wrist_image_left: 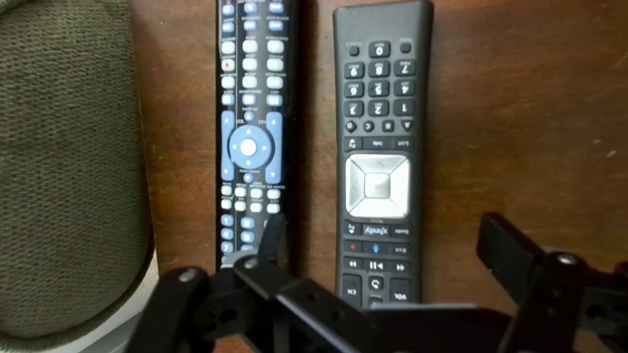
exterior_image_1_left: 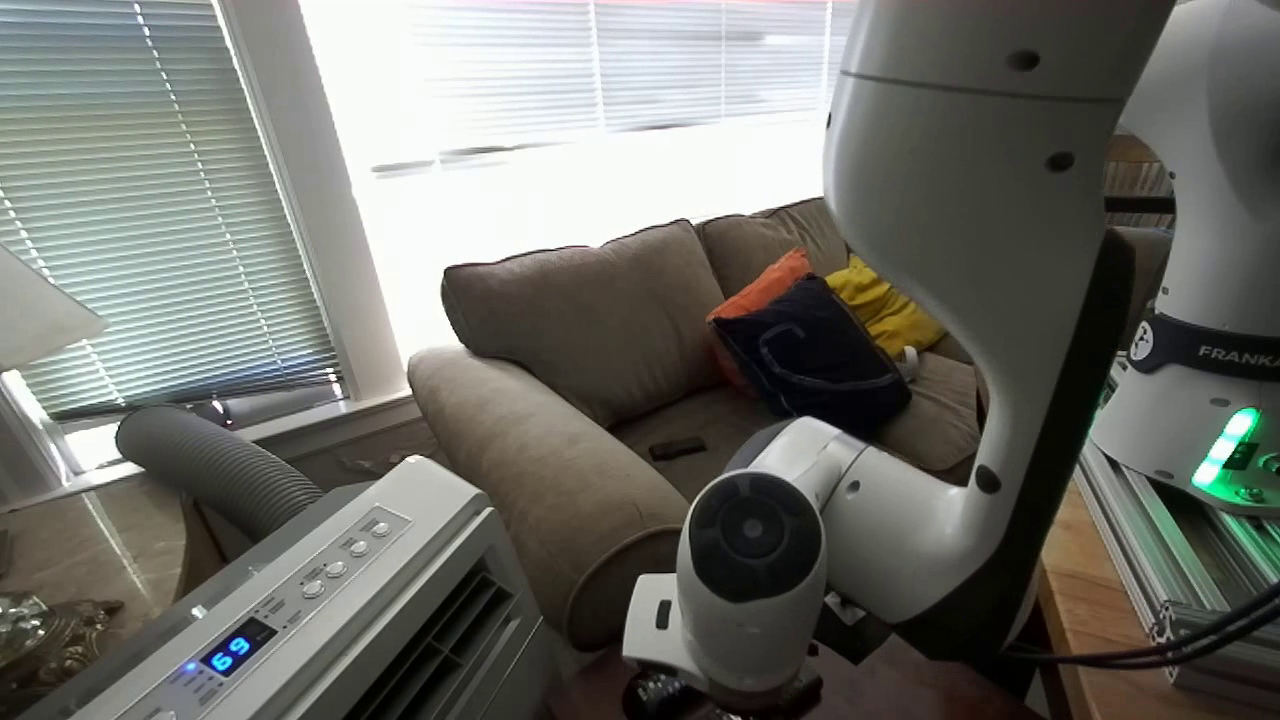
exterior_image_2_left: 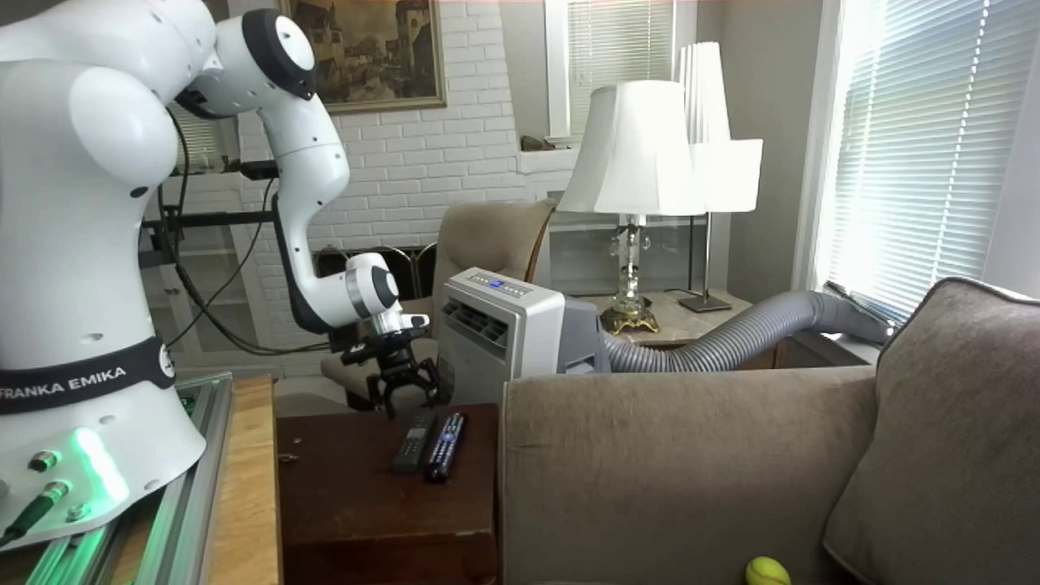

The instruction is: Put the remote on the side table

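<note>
The fingers (wrist_image_left: pixel 510 255) of the gripper (wrist_image_left: pixel 385 240) stand spread, and in the wrist view a dark grey remote (wrist_image_left: pixel 379 162) shows in the gap between them; whether either finger touches it cannot be told. That remote is a straight, matte bar with small black keys, white lettering that reads upside down from the wrist, and a bright silver pad split around a centre square. It lies flat on the smooth, dark brown side table (exterior_image_2_left: pixel 357 500). Just beside it, apart and parallel, lies a glossy black remote (wrist_image_left: pixel 252 132) with pale blue and white buttons, its lower end in the wrist view partly covered by a finger. The arm of a tan sofa (exterior_image_1_left: pixel 555 455) stands right next to the table. On the sofa's seat rests a slim all-black remote (exterior_image_1_left: pixel 677 449), bar-shaped, its keys too small to make out; which of these plainer two is the task's remote cannot be told. Farther along the seat, a navy cushion (exterior_image_1_left: pixel 820 360) leans against an orange cushion (exterior_image_1_left: pixel 770 285). Near the sofa's arm stands a white air conditioner (exterior_image_1_left: pixel 340 610), its display lit blue.
</note>
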